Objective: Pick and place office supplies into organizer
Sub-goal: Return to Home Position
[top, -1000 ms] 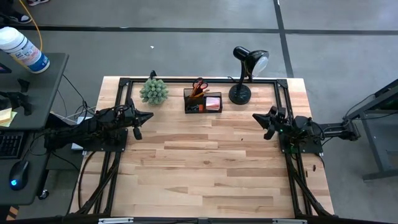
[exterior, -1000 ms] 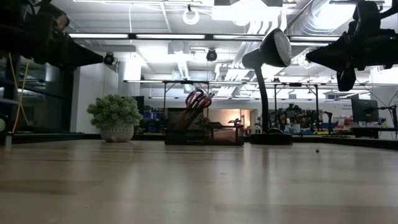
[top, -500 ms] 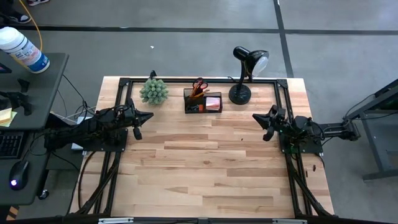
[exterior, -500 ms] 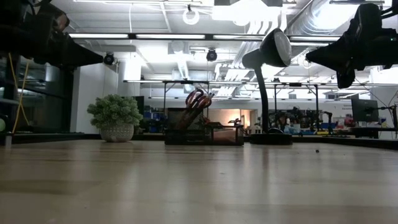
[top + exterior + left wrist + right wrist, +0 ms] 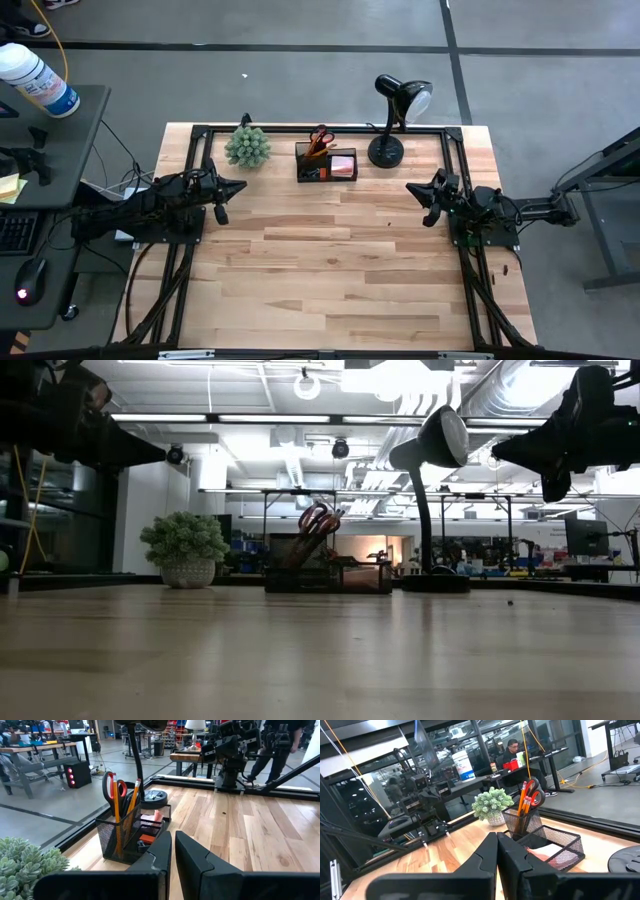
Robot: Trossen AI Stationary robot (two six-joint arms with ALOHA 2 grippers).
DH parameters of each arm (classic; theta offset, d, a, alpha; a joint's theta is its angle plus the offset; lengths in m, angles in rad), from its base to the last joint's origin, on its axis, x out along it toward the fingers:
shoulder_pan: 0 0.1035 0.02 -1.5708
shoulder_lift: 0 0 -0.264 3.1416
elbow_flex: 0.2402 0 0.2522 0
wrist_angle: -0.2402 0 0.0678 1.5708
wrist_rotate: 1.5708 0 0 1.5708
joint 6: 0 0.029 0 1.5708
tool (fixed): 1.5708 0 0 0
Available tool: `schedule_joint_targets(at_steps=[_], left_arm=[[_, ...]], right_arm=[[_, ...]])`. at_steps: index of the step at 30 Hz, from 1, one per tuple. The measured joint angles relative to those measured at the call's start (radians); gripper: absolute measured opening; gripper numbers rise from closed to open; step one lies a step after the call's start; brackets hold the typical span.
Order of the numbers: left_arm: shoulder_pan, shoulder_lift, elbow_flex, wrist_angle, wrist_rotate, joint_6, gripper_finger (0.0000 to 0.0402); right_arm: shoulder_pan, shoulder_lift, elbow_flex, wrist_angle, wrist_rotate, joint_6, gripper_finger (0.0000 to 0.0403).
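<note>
scarcely anything has moved in the last second: the right arm has drawn back a hair in the low view, and all else lies as it did.

left claw (image 5: pixel 238 187) hangs above the left edge of the counter (image 5: pixel 330 270), pointing inward. in its wrist view its fingers (image 5: pixel 173 837) stand narrow, a thin slit between them, gripping nothing. right claw (image 5: pixel 412 188) hangs above the right edge, facing the left one, well apart from it. its wrist view shows its fingers (image 5: pixel 497 837) pressed together and empty.

organizer (image 5: pixel 326 165) sits at the back of the counter, between the green plant (image 5: pixel 247 146) on its left and the black desk lamp (image 5: pixel 395 120) on its right, well apart from both claws. scissors with red handles (image 5: pixel 107 782) stand handles-up in the taller mesh compartment, with the orange pencils (image 5: pixel 115 795) leaning beside them. pink sticky-note pad (image 5: pixel 343 163) lies in the lower tray section, and a small red piece (image 5: pixel 146 839) shows through the mesh in that tray.

beyond the counter, in the right wrist view, a person (image 5: pixel 512 750) sits at a desk.
</note>
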Motion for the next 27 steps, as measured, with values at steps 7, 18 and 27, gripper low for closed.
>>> schedule_joint_targets(at_steps=[7, 18, 27], left_arm=[[0.0, 0.0, 0.0, 0.0, 0.0, 0.0, 0.0014], [0.0, 0.0, 0.0, 0.0, 0.0, 0.0, 0.0014], [0.0, 0.0, 0.0, 0.0, 0.0, 0.0, 0.0014]], right_arm=[[0.0, 0.0, 0.0, 0.0, 0.0, 0.0, 0.0], [0.0, 0.0, 0.0, 0.0, 0.0, 0.0, 0.0], [0.0, 0.0, 0.0, 0.0, 0.0, 0.0, 0.0]])
